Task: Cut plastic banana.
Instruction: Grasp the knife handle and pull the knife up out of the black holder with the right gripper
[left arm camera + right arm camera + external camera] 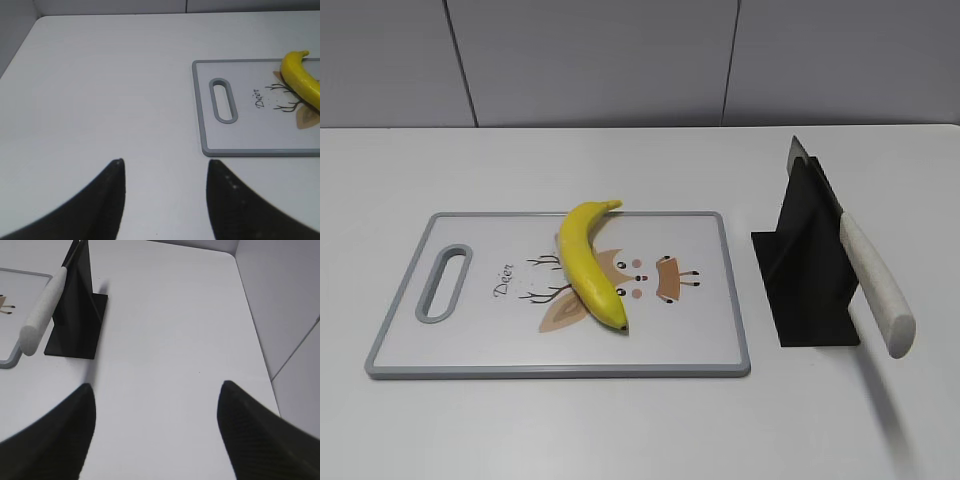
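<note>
Plastic banana (588, 262): smooth, bright yellow, curved, w/ short stem at far end and small dark tip at near end. It lies flat on the cutting board (480, 345), roughly mid-board, over the printed deer-face picture. Long axis runs far-to-near w/ a slant: stem points to the far edge and a bit right, dark tip points near and right; the curve bulges to the left. In left wrist view only its stem half shows, at the right border.

Board is white w/ grey rim, a slot handle (444, 283) at its left end, the word "Deer" printed beside the antlers. It sits flat on the white counter (620, 430), long side running left-right.

Right of the board, just beside it but apart, a black knife stand (805, 280) holds a knife (873, 282): blade in the stand at the far end, white handle sloping out toward the near side, past the stand's base.

Left tool (165, 172): two dark fingers (107, 200) apart, nothing between them, over bare counter left of and nearer than the board. Right tool (156, 395): fingers (250, 430) wide apart, nothing between, over bare counter right of and nearer than the stand. Neither touches anything.
</note>
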Action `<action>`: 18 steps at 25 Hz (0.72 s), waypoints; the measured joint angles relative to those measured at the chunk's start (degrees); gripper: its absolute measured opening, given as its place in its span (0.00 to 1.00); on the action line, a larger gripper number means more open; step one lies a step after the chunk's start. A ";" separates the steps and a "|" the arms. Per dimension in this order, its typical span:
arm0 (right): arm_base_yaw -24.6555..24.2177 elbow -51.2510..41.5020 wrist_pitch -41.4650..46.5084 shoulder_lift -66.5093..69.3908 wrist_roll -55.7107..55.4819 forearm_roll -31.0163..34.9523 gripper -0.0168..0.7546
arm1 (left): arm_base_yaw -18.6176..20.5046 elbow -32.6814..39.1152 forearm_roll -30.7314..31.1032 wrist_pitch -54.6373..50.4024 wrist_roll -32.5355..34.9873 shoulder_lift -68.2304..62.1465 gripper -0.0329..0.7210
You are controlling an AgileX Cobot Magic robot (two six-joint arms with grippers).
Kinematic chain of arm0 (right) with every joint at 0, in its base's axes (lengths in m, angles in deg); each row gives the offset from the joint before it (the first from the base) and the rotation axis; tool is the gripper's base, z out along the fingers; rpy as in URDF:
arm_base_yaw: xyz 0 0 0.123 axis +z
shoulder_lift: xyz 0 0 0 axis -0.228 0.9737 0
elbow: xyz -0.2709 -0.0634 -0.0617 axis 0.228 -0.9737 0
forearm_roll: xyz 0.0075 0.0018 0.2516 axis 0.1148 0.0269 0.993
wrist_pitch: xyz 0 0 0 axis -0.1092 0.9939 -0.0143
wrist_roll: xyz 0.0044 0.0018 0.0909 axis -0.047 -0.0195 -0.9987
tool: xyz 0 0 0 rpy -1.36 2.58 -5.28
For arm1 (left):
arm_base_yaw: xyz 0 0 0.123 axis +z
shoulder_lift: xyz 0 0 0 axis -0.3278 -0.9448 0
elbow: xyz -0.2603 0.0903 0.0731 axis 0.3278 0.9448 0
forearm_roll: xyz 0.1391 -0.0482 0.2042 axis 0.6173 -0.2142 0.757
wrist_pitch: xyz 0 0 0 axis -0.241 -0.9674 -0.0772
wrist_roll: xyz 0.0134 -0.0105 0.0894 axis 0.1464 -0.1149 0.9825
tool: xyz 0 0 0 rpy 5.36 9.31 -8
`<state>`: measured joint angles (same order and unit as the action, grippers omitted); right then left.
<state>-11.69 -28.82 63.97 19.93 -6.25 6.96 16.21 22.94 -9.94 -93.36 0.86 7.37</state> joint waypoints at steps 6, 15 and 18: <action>0.00 0.00 0.00 0.00 0.00 0.00 0.78 | 0.00 0.00 0.00 0.00 0.00 0.00 0.72; 0.00 0.00 0.00 0.00 0.00 0.00 0.78 | 0.00 0.00 0.00 0.00 0.00 0.00 0.72; 0.00 0.00 0.00 0.00 0.00 0.00 0.78 | 0.00 0.00 0.00 0.00 0.00 0.00 0.72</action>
<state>-11.69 -28.82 63.97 19.93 -6.25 6.96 16.21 22.94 -9.94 -93.36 0.86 7.37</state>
